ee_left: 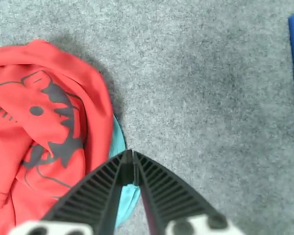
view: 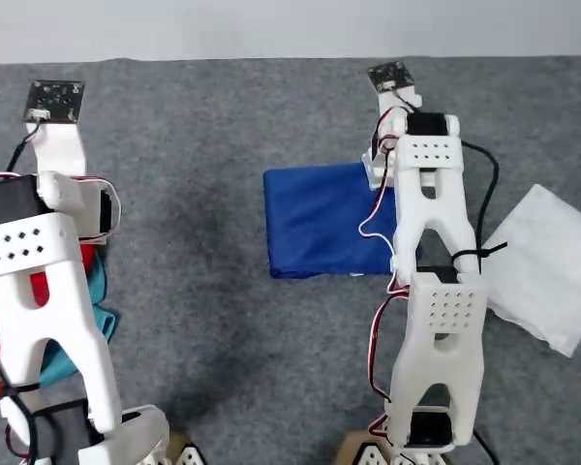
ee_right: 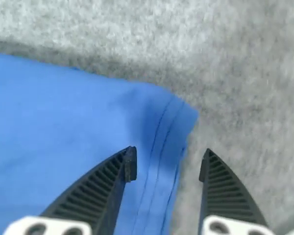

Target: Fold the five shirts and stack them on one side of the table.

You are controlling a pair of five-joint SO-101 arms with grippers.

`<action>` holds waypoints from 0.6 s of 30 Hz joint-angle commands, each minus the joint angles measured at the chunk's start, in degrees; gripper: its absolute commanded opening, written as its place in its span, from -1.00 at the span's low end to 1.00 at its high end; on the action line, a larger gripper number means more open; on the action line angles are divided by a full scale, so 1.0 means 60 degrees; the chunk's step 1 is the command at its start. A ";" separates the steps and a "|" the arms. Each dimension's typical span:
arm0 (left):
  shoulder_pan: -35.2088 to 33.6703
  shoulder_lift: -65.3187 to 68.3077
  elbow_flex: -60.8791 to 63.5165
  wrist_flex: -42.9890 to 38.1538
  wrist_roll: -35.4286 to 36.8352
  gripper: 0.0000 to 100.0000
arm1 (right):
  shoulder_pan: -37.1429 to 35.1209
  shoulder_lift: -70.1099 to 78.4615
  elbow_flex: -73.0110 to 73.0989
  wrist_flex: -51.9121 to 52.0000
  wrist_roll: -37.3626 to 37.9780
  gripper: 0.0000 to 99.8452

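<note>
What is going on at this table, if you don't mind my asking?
Two arms are working through shirts on a grey table. The right fingers stand open over a corner of the blue shirt, which lies as a flat rectangle mid-table. The left fingers are shut, holding nothing, above the red shirt heaped on a teal shirt at the left side. A white shirt lies at the right, untouched.
</note>
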State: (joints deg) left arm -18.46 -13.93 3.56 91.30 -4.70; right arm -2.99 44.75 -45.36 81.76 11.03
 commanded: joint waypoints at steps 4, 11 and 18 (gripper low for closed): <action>-0.0059 -0.0293 -0.0022 0.0029 -0.0117 -0.99 | -0.0447 -0.0667 -0.0454 0.1370 -0.1568 -0.55; -0.0059 -0.0293 0.0022 0.0029 -0.0117 -0.99 | -0.0755 0.0403 -0.0484 0.1912 -0.2974 -0.50; -0.0059 -0.0293 0.0388 0.0029 -0.0117 -0.99 | -0.0769 0.1546 -0.0498 0.1912 -0.3927 -0.34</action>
State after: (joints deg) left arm -18.46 -13.93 5.58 91.30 -4.70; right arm -7.30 53.36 -45.89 92.57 -11.21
